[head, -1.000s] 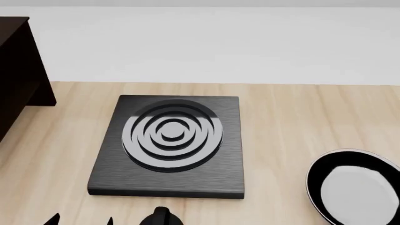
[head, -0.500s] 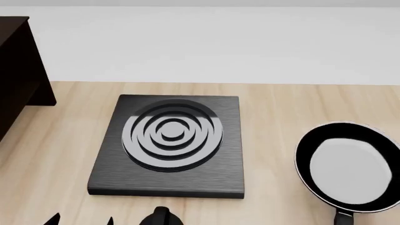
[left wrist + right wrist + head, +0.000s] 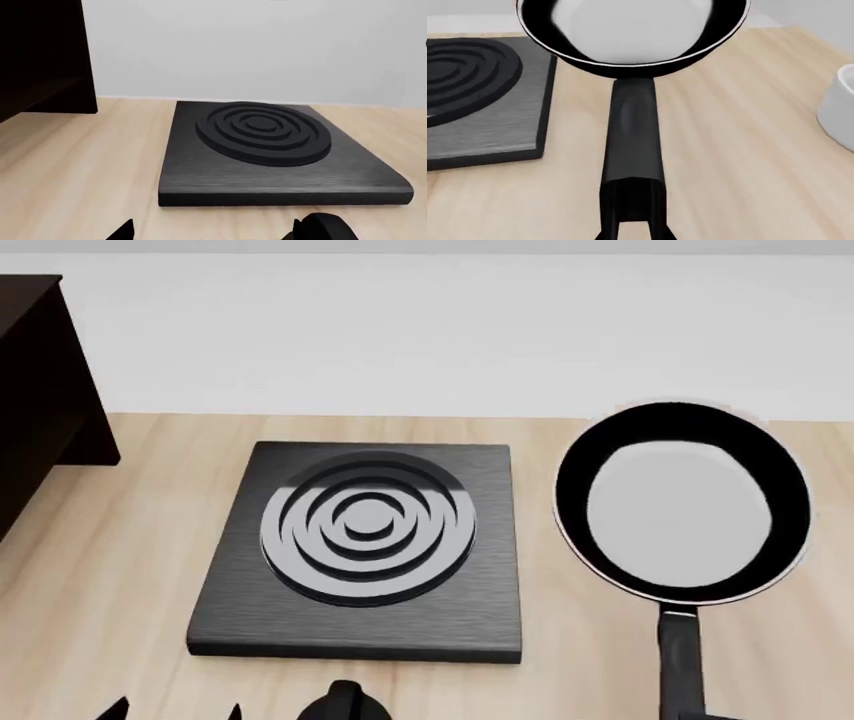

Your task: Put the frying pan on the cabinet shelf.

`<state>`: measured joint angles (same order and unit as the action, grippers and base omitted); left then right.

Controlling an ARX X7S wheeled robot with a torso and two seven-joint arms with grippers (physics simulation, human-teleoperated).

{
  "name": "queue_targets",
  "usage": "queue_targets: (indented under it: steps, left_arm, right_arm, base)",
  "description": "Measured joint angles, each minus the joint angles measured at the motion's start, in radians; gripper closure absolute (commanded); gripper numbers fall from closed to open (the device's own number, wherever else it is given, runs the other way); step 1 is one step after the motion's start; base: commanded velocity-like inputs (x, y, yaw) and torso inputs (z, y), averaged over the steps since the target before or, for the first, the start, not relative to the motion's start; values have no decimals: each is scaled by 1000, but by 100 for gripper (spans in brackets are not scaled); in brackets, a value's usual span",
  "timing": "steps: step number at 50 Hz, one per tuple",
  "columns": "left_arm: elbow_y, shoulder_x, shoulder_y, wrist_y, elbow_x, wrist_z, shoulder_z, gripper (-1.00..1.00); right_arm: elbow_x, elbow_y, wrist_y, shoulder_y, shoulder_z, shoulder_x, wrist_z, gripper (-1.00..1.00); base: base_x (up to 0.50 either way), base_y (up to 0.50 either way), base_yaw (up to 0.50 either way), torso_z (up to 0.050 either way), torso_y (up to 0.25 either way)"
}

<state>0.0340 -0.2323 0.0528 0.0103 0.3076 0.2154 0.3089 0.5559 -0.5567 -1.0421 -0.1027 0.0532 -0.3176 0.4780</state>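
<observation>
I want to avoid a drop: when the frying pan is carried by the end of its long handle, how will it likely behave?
The frying pan looks stiff, so it should not bend. Its round bowl sits far from the handle end, so it probably feels front-heavy and may droop or twist. The handle looks smooth and glossy, so it could slip.

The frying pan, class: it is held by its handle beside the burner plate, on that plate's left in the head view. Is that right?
Not quite. The frying pan is beside the burner plate, but on its right, not its left, as the head view shows. The rest stands: the right wrist view looks straight along the pan's handle from its end, consistent with the pan being held there.
</observation>
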Motion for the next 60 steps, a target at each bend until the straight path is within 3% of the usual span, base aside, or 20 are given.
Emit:
queue_targets:
  steps: [12, 27, 43, 60]
  left_arm:
    - [-72, -20, 0, -63, 111, -7, -32, -100]
    - [-254, -110, 201, -373, 301, 19, -53, -100]
    - [-280, -136, 425, -631, 522, 0, -76, -100]
    - [-318, -98, 539, -810, 798, 34, -117, -100]
  right_arm:
    - [68, -95, -117, -122, -35, -16, -3, 100]
    - [165, -185, -253, -283, -90, -15, -20, 100]
    - [144, -202, -183, -321, -235, -79, -80, 100]
    - [119, -187, -115, -326, -334, -93, -100, 100]
  base:
    - [0, 0, 0, 1, 2]
    - [0, 0, 0, 0, 2]
    - [0, 0, 0, 1, 2]
    - [0, 0, 0, 0, 2]
